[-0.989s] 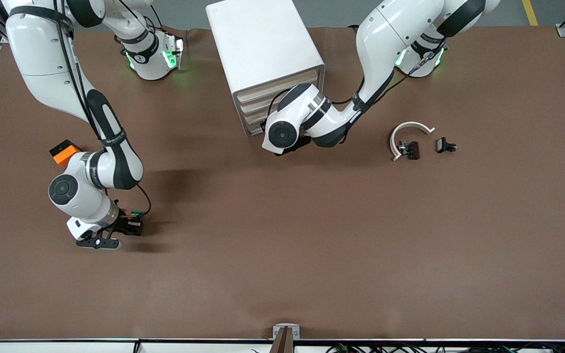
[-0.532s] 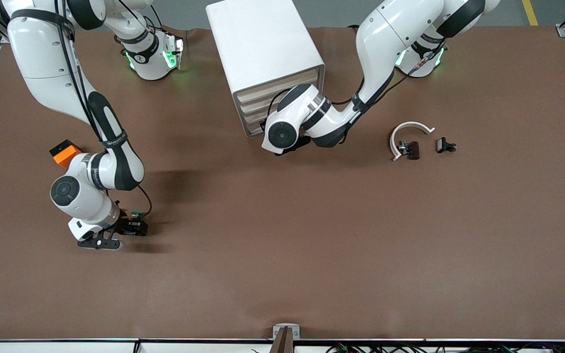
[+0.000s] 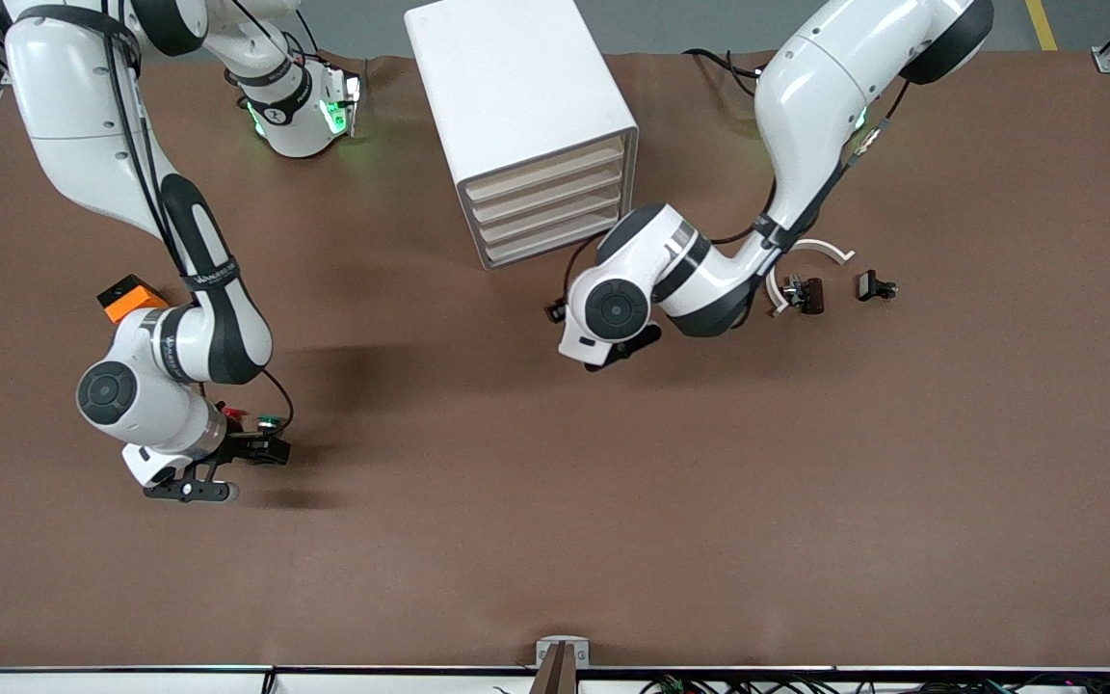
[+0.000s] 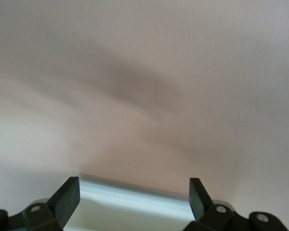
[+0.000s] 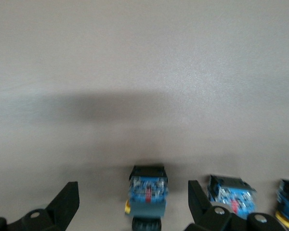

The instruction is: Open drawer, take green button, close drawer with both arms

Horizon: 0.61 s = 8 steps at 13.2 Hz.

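Right end effector [image 3: 249, 453] is now standing wide open, having released the green button [image 3: 269, 421] onto the worktop [image 3: 555, 501]. Left end effector [image 3: 555, 310], open and empty, is backing off the closed drawer unit [image 3: 526, 125]; task looks nearly done.

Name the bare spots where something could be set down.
The wide brown table between the drawer cabinet and the front camera is bare. Crowded: the buttons by the right hand, and the white bracket with its small parts.

front: high, faces robots, whole table [image 3: 613, 540] | wrists: close, looking down at tabletop
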Tool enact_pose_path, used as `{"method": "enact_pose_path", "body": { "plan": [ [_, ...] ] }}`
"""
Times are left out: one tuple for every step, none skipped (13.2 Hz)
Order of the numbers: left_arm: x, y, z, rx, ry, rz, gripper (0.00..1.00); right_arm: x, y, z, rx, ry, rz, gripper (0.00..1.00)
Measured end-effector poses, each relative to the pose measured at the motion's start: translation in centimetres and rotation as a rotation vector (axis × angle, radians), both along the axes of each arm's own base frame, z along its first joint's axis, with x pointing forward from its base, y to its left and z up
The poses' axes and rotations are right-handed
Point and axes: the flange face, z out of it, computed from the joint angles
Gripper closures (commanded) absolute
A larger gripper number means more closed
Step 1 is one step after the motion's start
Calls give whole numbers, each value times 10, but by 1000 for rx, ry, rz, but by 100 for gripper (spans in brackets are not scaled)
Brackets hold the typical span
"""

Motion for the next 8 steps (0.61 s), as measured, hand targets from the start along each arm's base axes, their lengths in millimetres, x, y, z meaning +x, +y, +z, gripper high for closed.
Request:
{"method": "enact_pose_path", "body": {
  "plan": [
    [15,16,5,13,-26,13,0,3,1,17,4,18,2,0],
    [32,35,12,14,-48,30,0,3,1,35,7,30,4,0],
    [53,62,23,5,-75,37,0,2,1,52,10,44,4,0],
    [76,95,38,-8,-108,44,0,-2,0,69,12,63,4,0],
    [98,132,56,-26,-138,54,0,-7,-3,89,14,85,1,0],
    [115,169,74,-41,-165,60,0,-13,-8,109,16,111,-4,0],
    [126,201,90,-47,-181,61,0,-20,-13,131,18,133,-11,0],
    [130,228,103,-47,-176,43,0,-29,-21,157,22,148,-19,0]
  ]
}}
